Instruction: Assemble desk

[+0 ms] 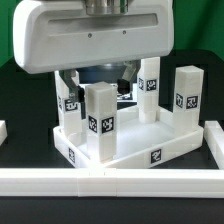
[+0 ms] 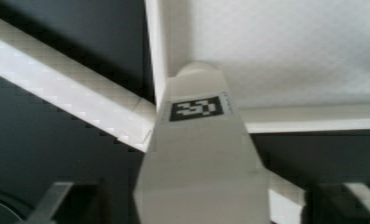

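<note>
The leg is seen standing in the top, between the gripper fingers. It's not actually gripped yet. Probably light, stiff, slick plastic, best pinched on the flat sides.

White tabletop lies flat; four tagged legs seemingly upright.

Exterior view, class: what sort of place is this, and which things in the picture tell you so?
Probably a robotics lab bench set up for assembly trials. A robot gripper hangs over a black table; the white desk tabletop and its legs carry black-and-white marker tags; a white border rail fences the workspace.
</note>
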`<action>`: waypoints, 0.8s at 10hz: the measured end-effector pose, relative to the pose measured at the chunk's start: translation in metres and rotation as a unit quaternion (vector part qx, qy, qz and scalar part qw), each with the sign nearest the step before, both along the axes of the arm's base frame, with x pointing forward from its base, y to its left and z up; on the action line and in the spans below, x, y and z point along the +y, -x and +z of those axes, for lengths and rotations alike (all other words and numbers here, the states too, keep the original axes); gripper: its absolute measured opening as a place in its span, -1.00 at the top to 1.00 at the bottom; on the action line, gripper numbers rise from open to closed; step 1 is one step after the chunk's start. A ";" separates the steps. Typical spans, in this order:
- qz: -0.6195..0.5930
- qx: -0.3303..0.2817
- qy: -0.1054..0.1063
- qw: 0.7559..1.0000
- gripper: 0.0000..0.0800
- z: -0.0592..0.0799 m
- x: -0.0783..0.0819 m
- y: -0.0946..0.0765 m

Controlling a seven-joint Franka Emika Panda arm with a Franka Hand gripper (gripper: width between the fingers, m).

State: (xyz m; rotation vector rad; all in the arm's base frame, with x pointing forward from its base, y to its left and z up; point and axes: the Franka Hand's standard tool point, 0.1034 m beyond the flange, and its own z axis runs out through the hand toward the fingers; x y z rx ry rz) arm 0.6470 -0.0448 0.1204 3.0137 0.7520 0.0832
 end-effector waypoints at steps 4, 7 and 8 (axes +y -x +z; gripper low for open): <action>-0.016 0.000 -0.001 1.000 0.28 0.000 0.000 0.000; -0.225 0.003 -0.016 0.974 0.28 -0.001 -0.006 -0.001; -0.290 0.004 -0.022 0.957 0.28 -0.002 -0.007 -0.001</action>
